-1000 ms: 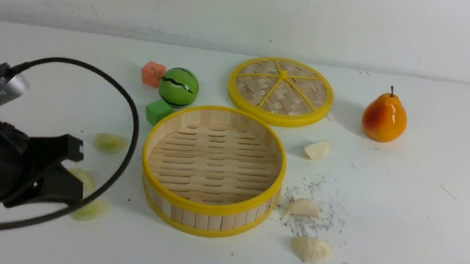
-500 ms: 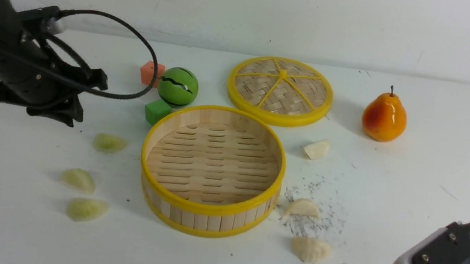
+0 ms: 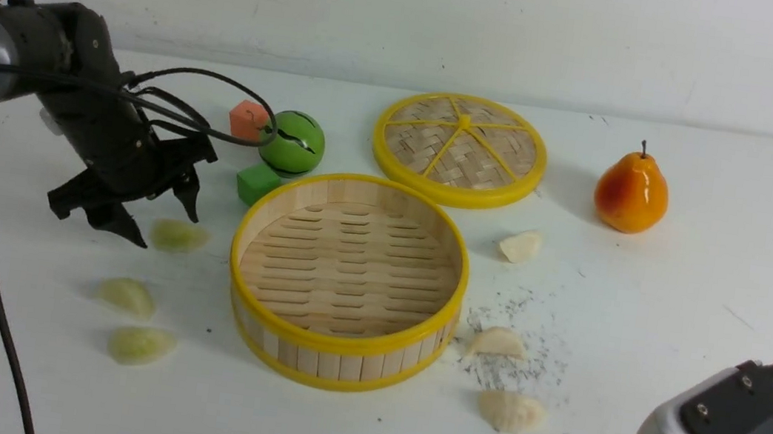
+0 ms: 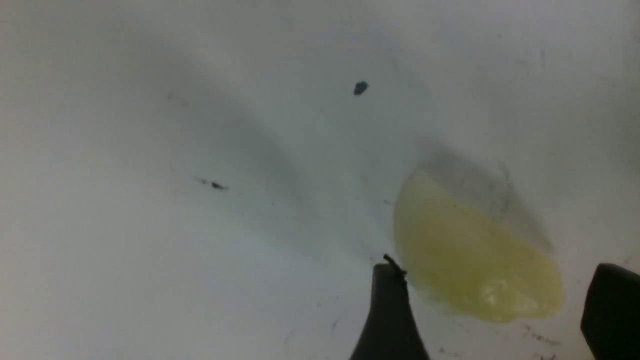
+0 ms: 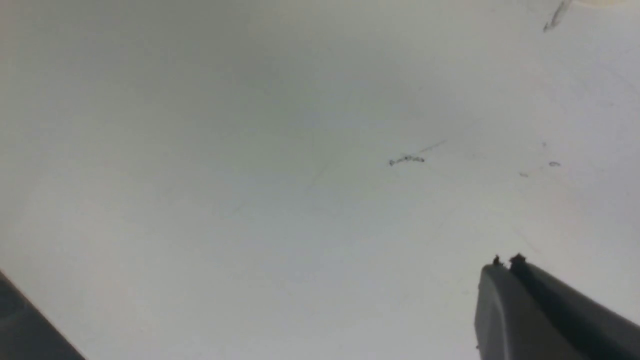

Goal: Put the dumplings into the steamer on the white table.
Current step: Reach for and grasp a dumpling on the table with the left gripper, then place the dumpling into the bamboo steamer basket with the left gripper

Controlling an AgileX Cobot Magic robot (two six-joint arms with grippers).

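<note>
While the steamer (image 3: 340,345) sits bare on the worktop (image 3: 720,291), you have nothing delivered: all six dumplings (image 3: 498,342) lie outside it, three pale green to its left, three cream to its right. Your left fingers (image 4: 390,315) stand spread wide and empty, straddling the farthest green dumpling (image 3: 178,236), one tip right at its edge; your right fingers (image 5: 510,310) are pressed together on nothing, well away. By my reckoning the first pick is only starting, six transfers remain.

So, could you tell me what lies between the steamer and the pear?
One cream dumpling lies between steamer and pear, touching neither; front view.
</note>
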